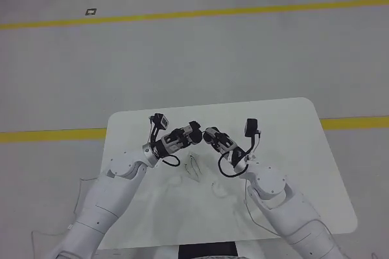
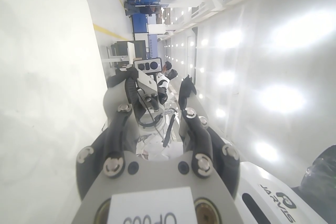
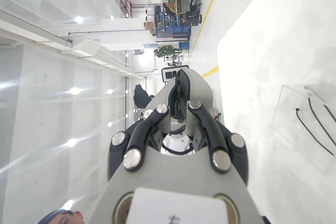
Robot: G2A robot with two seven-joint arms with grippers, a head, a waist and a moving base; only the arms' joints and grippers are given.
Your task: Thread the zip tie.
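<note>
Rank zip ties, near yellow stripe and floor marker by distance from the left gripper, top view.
1. Zip ties, in the clear tray near the left gripper.
2. Near yellow stripe, on the floor either side of the table.
3. Floor marker, far beyond the table.

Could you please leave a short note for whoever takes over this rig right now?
Left pincer: open, held above the table, facing the right pincer.
Right pincer: shut; I cannot tell whether it grips a tie.
Zip ties: lying in the clear tray on the table.
Done: nothing certain; the ties in the tray are open, not looped.
Left: thread a tie's tail through its head.
</note>
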